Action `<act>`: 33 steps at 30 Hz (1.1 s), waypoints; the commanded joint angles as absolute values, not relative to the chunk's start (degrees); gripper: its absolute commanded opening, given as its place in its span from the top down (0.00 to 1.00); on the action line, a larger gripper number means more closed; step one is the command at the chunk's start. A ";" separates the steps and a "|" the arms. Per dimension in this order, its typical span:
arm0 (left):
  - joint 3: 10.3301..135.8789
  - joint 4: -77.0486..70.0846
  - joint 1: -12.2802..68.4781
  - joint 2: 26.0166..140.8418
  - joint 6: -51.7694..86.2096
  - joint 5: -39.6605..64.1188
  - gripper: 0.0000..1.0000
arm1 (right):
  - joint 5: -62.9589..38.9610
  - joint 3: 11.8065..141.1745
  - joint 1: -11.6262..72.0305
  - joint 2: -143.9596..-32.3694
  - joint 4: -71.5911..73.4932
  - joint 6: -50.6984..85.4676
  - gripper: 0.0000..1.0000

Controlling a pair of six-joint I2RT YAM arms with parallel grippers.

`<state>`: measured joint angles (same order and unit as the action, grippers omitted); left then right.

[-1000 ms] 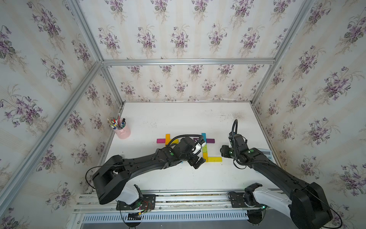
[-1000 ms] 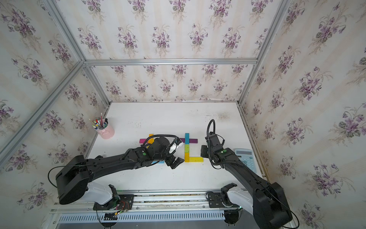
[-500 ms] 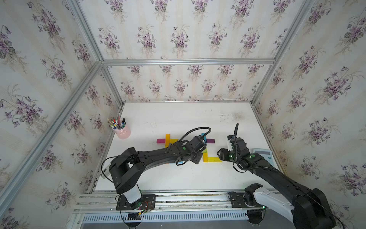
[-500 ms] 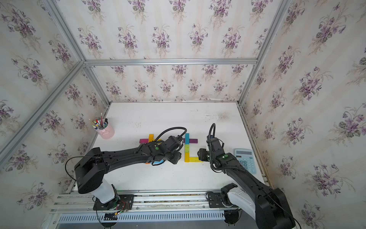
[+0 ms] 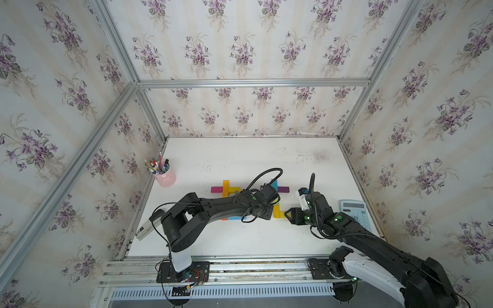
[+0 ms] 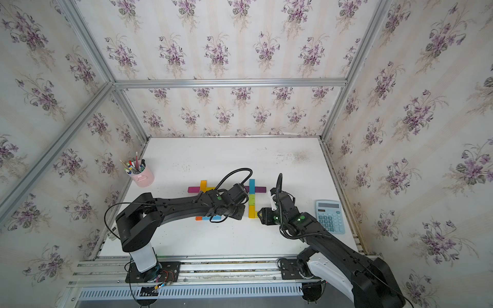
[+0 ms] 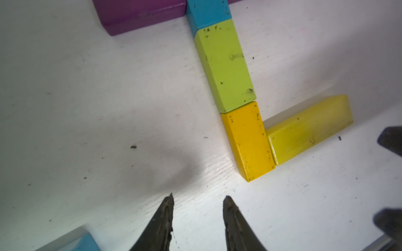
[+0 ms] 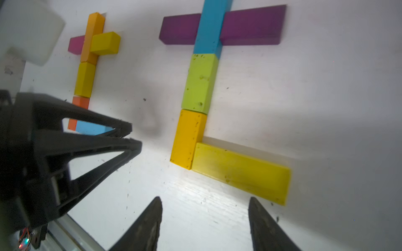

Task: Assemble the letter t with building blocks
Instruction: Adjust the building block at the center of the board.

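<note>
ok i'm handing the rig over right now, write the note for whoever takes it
Left gripper: jaws a narrow gap apart, empty, over bare table beside the base of the right t.
Right gripper: open, empty, just short of the yellow foot.
Right t: teal top, purple crossbar, lime block, orange-yellow block, then the foot, laid touching.
Left t: orange and yellow stem, pink and yellow crossbar, blue foot; partly hidden in both top views.
Done: both t shapes look complete.
Left: probably just back both grippers away and check the left t.
</note>
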<state>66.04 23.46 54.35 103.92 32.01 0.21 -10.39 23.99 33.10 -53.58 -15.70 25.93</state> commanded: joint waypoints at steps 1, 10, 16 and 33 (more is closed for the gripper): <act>66.00 22.76 54.01 104.64 34.60 2.58 0.61 | -9.58 24.14 33.77 -52.65 -14.89 26.08 0.36; 67.32 22.41 53.88 106.69 34.90 5.78 0.60 | -9.14 23.64 33.85 -51.50 -14.42 26.04 0.35; 67.42 22.43 53.88 107.39 34.76 6.48 0.56 | -8.97 23.55 33.84 -51.91 -14.24 26.01 0.35; 68.97 22.31 53.70 109.45 34.24 7.12 0.52 | -8.71 23.32 33.84 -51.86 -14.24 26.11 0.35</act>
